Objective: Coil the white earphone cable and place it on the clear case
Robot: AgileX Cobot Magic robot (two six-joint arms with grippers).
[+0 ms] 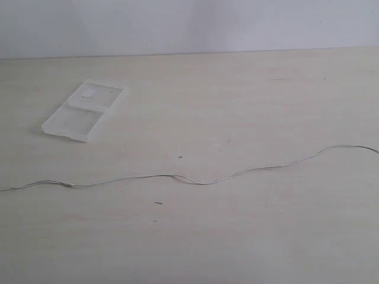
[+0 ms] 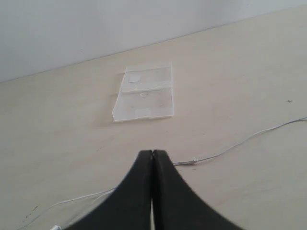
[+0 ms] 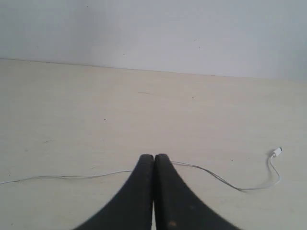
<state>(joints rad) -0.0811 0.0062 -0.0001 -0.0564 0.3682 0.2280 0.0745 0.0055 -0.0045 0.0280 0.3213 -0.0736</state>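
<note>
A pale wooden table (image 1: 266, 106) is seen, with its far edge against a white wall. The white earphone cable (image 1: 204, 183) is laid uncoiled across it in a long wavy line, from the left side to the right side. The clear case (image 1: 83, 110) is placed flat near the far left corner, well apart from the cable. The left gripper (image 2: 152, 155) and the right gripper (image 3: 154, 158) are both closed, and nothing is held.

Counting 1 white earphone cable (image 1: 204, 183), 1 clear case (image 1: 83, 111), 2 grippers showing: left gripper (image 2: 152, 153), right gripper (image 3: 154, 156).
</note>
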